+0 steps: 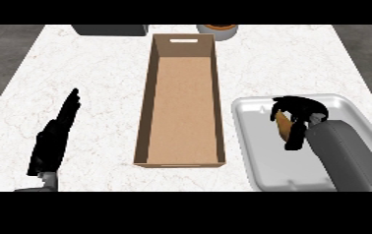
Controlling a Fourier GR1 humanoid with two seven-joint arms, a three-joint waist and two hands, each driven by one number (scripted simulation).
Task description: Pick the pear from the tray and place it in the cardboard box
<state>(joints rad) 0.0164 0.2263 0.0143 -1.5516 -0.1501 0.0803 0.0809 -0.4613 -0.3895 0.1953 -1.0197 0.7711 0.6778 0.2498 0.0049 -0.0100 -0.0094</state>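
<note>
Curling round the pear [282, 125], right hand [298, 111] fingers; left hand [52, 138] straight.

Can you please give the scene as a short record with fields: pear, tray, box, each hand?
pear: over the tray, inside the right hand's curled fingers
tray: on the counter, right of the box
cardboard box: open, nothing inside
right hand: shut on the pear
left hand: open, resting at lower left
</note>
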